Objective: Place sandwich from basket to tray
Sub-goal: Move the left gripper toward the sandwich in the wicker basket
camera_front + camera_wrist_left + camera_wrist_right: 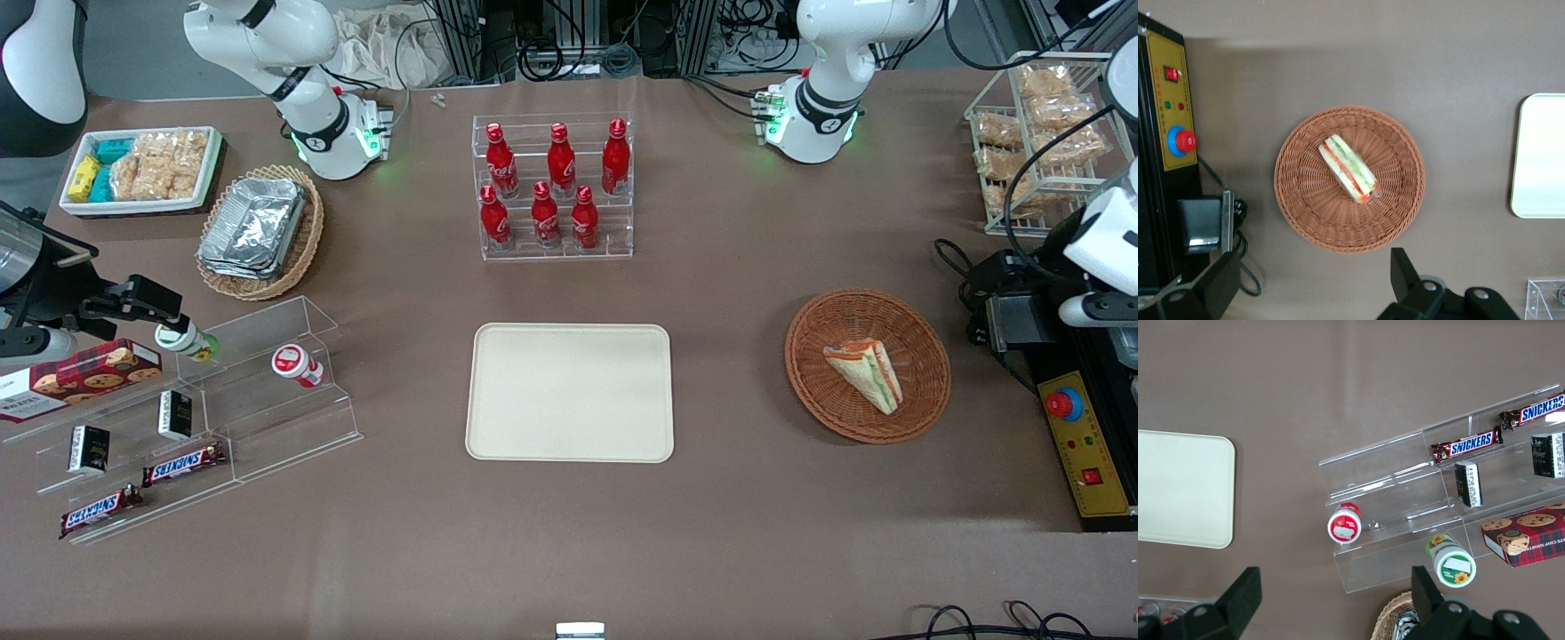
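The sandwich, a pale wedge with orange-red and green layers in clear film, lies in the round reddish-brown wicker basket. Both also show in the left wrist view: the sandwich lies near the middle of the basket. The cream tray lies bare at mid-table, toward the parked arm from the basket; its edge shows in the wrist view. My left gripper is open and empty, high above the table beside the basket. Its black fingers stand wide apart, clear of the basket rim.
A black box with cables and a yellow control panel with a red button sit close to the basket at the working arm's end. A bottle rack stands farther from the front camera than the tray. Acrylic snack shelves lie toward the parked arm's end.
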Robot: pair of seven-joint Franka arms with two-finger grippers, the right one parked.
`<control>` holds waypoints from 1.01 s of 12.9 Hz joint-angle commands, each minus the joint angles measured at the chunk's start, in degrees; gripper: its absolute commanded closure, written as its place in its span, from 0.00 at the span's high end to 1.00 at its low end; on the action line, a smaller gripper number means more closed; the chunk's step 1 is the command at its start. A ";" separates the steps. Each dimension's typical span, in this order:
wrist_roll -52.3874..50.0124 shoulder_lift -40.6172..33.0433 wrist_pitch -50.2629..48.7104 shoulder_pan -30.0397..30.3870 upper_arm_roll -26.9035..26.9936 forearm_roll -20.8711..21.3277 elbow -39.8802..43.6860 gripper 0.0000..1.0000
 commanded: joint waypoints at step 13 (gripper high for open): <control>-29.83 4.89 17.56 0.66 -0.24 0.00 -16.04 1.00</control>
